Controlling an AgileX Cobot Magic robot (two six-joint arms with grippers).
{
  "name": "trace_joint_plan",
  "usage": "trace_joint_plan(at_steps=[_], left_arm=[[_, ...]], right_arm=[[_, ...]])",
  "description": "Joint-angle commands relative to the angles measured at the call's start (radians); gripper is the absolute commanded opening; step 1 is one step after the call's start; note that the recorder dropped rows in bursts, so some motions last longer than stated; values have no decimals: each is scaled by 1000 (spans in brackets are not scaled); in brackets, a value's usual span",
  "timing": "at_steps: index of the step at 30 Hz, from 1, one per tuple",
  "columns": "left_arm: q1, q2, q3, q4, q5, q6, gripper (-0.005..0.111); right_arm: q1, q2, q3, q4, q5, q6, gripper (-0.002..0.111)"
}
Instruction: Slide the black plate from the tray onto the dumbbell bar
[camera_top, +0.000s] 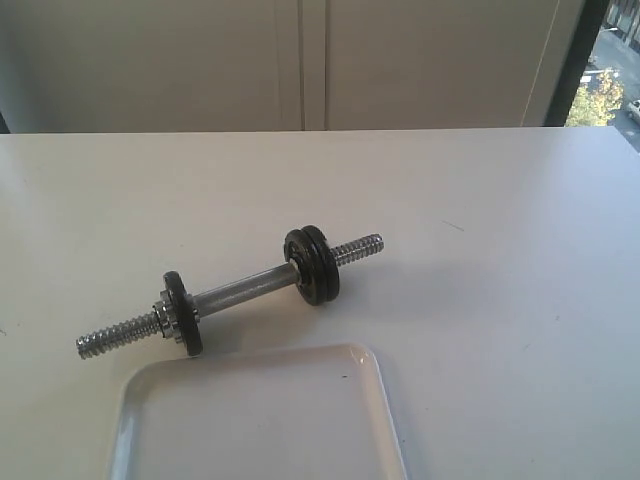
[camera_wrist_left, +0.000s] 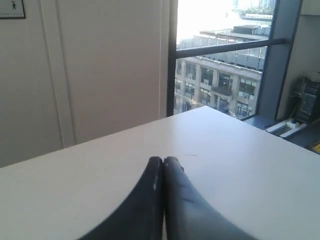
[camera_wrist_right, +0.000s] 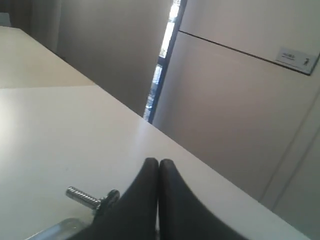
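1. The tray (camera_top: 260, 420) lay nearest, at 6 o'clock in the outside view. Its near part was cut off. The part that showed had no black plate on it.
2. Just past it lay the dumbbell bar (camera_top: 245, 288). Its long way ran from 8 o'clock to 2 o'clock.
3. One black plate (camera_top: 185, 315) sat near the 8 o'clock end, by a silver nut (camera_top: 163, 318). A pair of plates (camera_top: 312, 265) sat near the 2 o'clock end. I could not tell which was the task's plate; I think it was already on the bar.
4. The right claw (camera_wrist_right: 158, 165) had its fingers pressed together and held nothing. The bar's screw end (camera_wrist_right: 82, 196) showed just beside it, so this arm seemed nearer.
5. The left claw (camera_wrist_left: 163, 164) was pressed together and empty too. It saw the table (camera_wrist_left: 240, 165) and a window (camera_wrist_left: 220, 75).
6. Neither claw showed in the outside view.
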Motion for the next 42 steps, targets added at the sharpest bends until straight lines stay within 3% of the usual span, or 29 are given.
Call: trace_joint_plan(at_steps=[1,7,16,34,38,42], left_arm=[[-5,28,156,93,-182,-4,0],[-5,195,369,118,-480,-4,0],[-5,326,396,118,-485,-4,0],[-9,300,396,118,-484,-4,0],[53,234,406,118,-487,5,0],[209,157,444,118,-489,5,0]], right_arm=[[2,25,55,-44,-147,50,0],[16,151,120,-7,-237,23,0],[54,226,121,-11,-41,31,0],[54,226,121,-11,-35,23,0],[54,226,121,-11,-35,23,0],[54,226,121,-11,-35,23,0]])
